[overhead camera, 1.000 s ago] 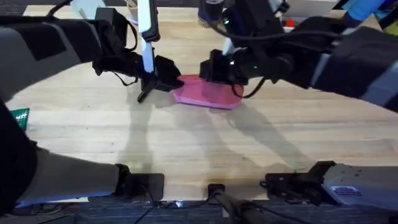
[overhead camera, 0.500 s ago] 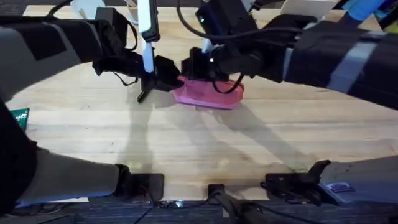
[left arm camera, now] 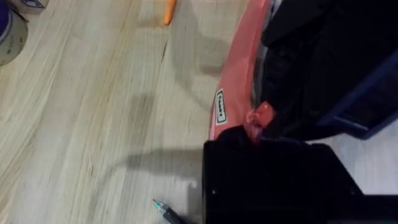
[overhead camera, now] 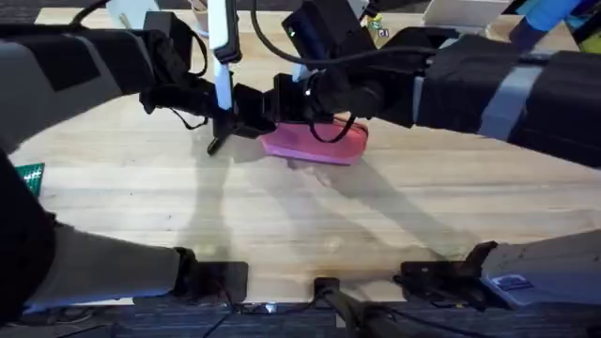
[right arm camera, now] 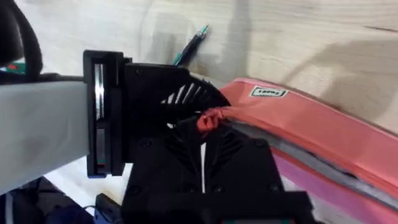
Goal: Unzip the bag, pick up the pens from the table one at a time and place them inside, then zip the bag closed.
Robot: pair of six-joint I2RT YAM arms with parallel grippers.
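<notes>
lying across the far middle of the wooden table [overhead camera: 310,216], the pink bag [overhead camera: 315,143] has both arms meeting at its left end. left pincer [overhead camera: 265,115] grips that end's fabric tab; right pincer [right arm camera: 202,158] is clamped beside the tab. black pen [right arm camera: 189,45] and orange pen [left arm camera: 170,10] lie on bare wood near the bag.

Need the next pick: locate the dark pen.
The dark pen lies on the table, beside the bag's left end, by the left claw.
</notes>
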